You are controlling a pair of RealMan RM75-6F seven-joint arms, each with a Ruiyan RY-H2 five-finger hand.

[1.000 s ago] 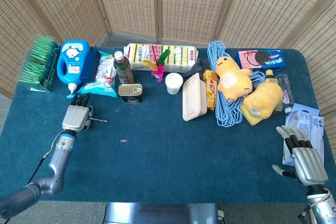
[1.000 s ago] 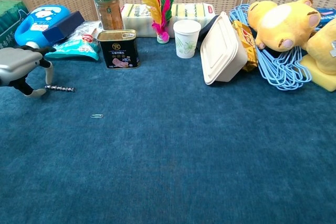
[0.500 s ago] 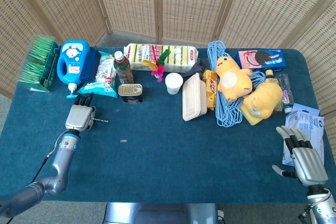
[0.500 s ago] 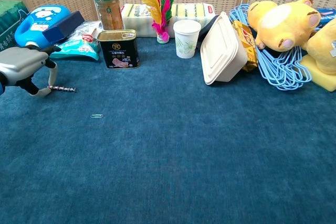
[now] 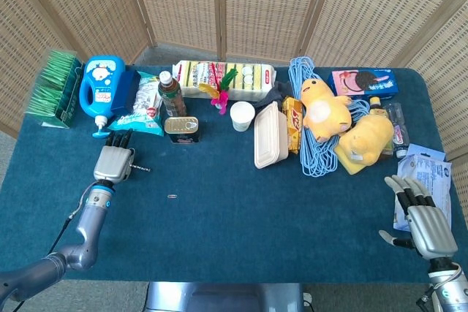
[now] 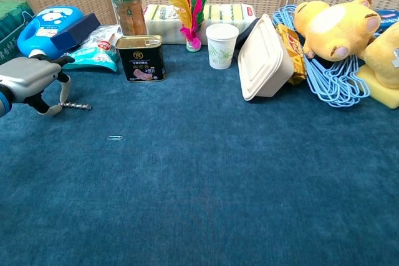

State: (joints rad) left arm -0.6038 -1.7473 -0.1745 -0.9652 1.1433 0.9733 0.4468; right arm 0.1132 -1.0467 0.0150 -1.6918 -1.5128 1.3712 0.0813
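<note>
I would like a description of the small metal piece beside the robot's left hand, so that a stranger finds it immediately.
On the blue table, look at the left side, in front of the blue detergent jug. The left hand rests there, and the drill bit lies on the cloth just at its fingertips. It is thin, shiny and spiral-grooved, unlike the tiny paper clip lying nearer the table's front.

the left hand point(image 6: 28, 82) is cut off by the chest view's left edge, its fingertips covering one end of the drill bit point(image 6: 78, 106); the paper clip point(image 6: 115, 137) is too small to detail.
</note>
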